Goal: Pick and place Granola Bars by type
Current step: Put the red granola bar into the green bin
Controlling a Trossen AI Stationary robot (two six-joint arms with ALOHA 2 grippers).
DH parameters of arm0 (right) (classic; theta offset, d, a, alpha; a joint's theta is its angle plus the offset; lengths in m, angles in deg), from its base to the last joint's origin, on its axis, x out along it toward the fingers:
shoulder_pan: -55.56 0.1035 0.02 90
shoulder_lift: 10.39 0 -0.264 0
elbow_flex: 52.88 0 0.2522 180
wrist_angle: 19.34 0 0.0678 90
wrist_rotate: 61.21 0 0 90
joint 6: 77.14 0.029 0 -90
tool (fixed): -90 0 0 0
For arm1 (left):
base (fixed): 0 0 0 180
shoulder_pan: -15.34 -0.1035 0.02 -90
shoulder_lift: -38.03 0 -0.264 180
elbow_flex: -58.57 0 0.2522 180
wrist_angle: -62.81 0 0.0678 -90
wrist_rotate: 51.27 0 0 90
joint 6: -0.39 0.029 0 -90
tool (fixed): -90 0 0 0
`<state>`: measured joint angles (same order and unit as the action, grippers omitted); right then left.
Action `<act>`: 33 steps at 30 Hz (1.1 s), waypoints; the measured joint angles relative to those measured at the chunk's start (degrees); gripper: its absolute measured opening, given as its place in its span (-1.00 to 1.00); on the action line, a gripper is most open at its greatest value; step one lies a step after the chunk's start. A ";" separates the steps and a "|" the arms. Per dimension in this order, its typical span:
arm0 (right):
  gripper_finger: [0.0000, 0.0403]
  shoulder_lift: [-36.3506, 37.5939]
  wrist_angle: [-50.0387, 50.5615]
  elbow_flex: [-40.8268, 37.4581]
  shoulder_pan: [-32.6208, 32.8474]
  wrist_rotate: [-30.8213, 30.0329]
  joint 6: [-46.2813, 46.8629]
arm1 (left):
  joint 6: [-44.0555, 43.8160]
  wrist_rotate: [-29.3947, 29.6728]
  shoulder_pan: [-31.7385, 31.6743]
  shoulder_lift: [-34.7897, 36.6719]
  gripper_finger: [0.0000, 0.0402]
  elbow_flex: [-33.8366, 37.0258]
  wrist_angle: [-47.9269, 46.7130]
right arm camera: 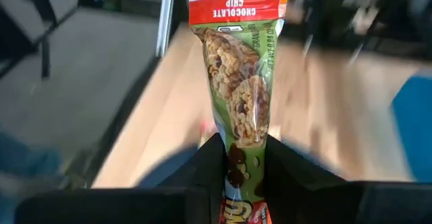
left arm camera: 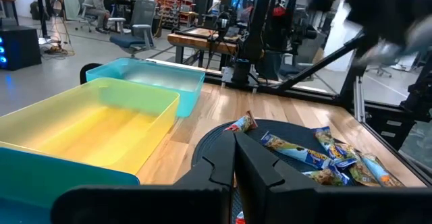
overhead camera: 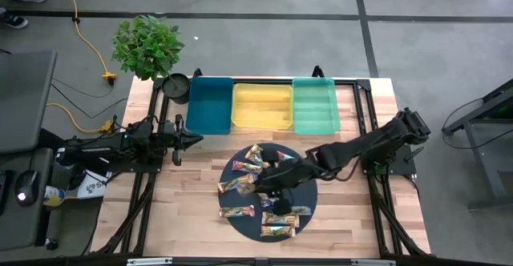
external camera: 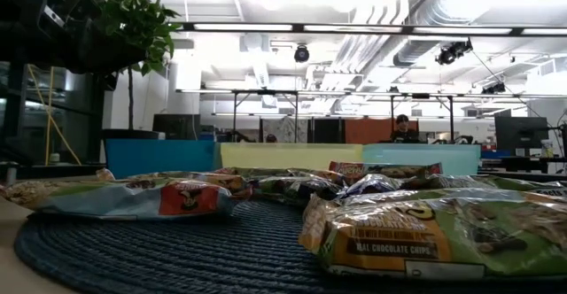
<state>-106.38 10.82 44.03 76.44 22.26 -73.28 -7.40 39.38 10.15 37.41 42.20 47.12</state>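
Several granola bars lie scattered on a round dark mat; the low view shows them lying flat. My right gripper reaches over the middle of the mat and is shut on one green-wrapped bar with a red "chocolate chip" end. My left gripper waits above the table's left part, its fingers shut, pointing toward the mat. Teal, yellow and green bins stand in a row along the far edge. My right gripper pinches the green bar between its two fingers on the lower part of the wrapper. The bar lies along the fingers, and more wrapper shows farther back between them. Its red-banded free end sticks out past the fingertips, touching nothing.
A potted plant and a dark round pot stand at the far left corner. Bare wood lies left of the mat and between the mat and the bins. Black frame rails run along the table's sides. A person sits in the room beyond.
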 joint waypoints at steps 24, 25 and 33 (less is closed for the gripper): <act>-0.63 10.02 9.14 13.42 -3.80 -23.10 -7.39 | -0.01 -0.02 -0.04 0.02 -0.96 0.01 -0.44; -0.63 11.25 9.40 13.42 -4.50 -24.24 -7.44 | -0.01 -0.02 -0.04 0.02 -0.96 0.02 -0.47; -0.63 19.33 9.51 13.42 -12.56 -32.38 -10.21 | -0.01 -0.02 -0.04 0.00 -0.96 0.02 -1.22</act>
<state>-87.05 20.33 57.45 63.88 -10.12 -83.49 -7.41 39.35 10.10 37.41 42.22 45.89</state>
